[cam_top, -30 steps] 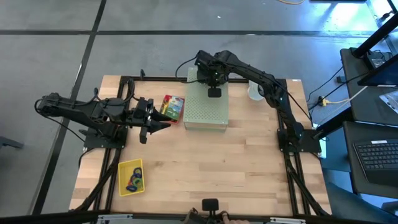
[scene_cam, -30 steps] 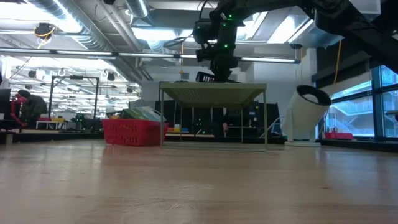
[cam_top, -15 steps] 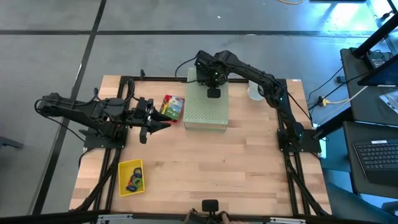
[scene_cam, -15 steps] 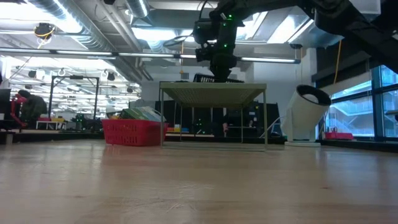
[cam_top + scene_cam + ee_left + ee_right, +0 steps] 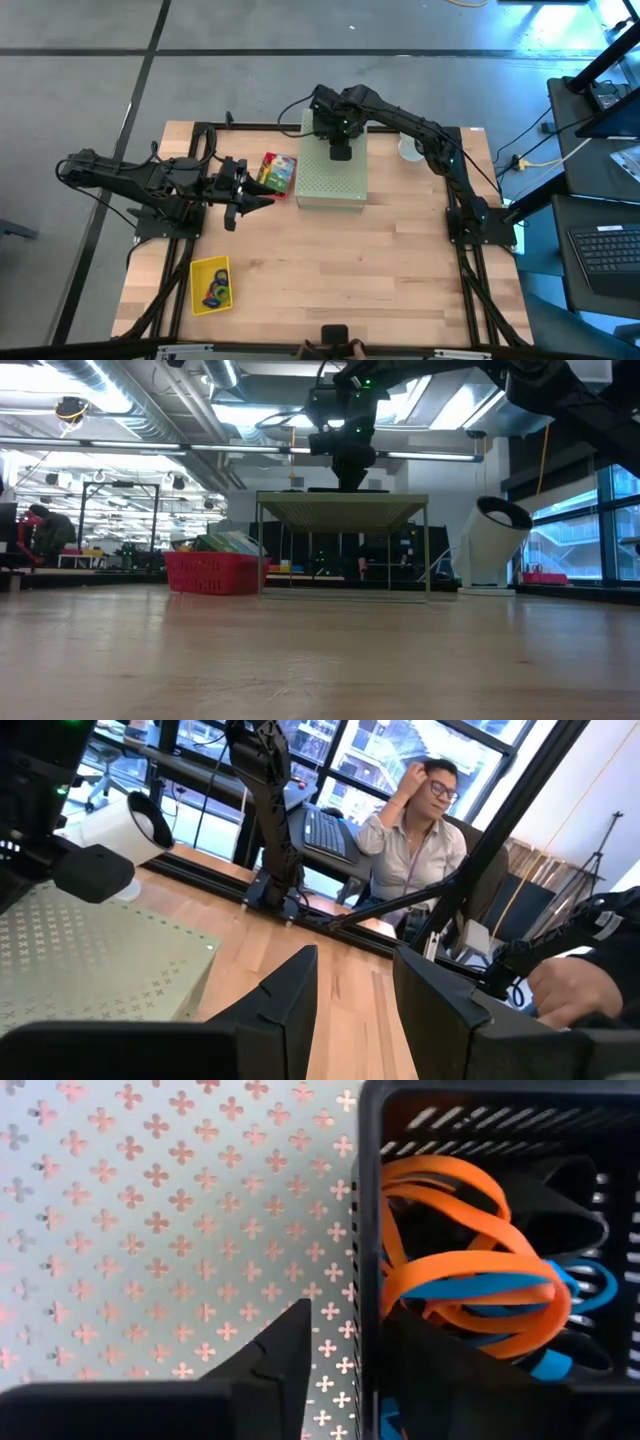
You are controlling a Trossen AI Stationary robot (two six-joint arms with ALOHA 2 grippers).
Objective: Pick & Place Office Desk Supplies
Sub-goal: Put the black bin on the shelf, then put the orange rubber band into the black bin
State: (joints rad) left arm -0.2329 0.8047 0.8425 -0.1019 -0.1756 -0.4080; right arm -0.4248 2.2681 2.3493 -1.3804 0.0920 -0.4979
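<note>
A small black mesh basket of orange and blue rubber bands sits on top of the large pale green perforated box. My right gripper points down over it, open, one finger on each side of the basket's side wall. My left gripper hangs level and open at the table's left. It holds nothing and stands just short of the yellow-and-green card boxes, which lie in a red basket at the perforated box's left side. My right gripper comes from above astride the basket's side wall, one finger inside the basket and one outside over the perforated top. A strip of the box top shows between the outer finger and the wall. Whether the inner finger touches the wall, I cannot tell. The basket rests on the box top.
A yellow tray with more rubber bands lies at the near left. A white cup-like thing stands right of the perforated box. The table's middle and near right are bare wood. A person sits beyond the table.
My right gripper has opened and let go of the black basket. The basket hung tilted just above the perforated box's top and has settled level onto it.
</note>
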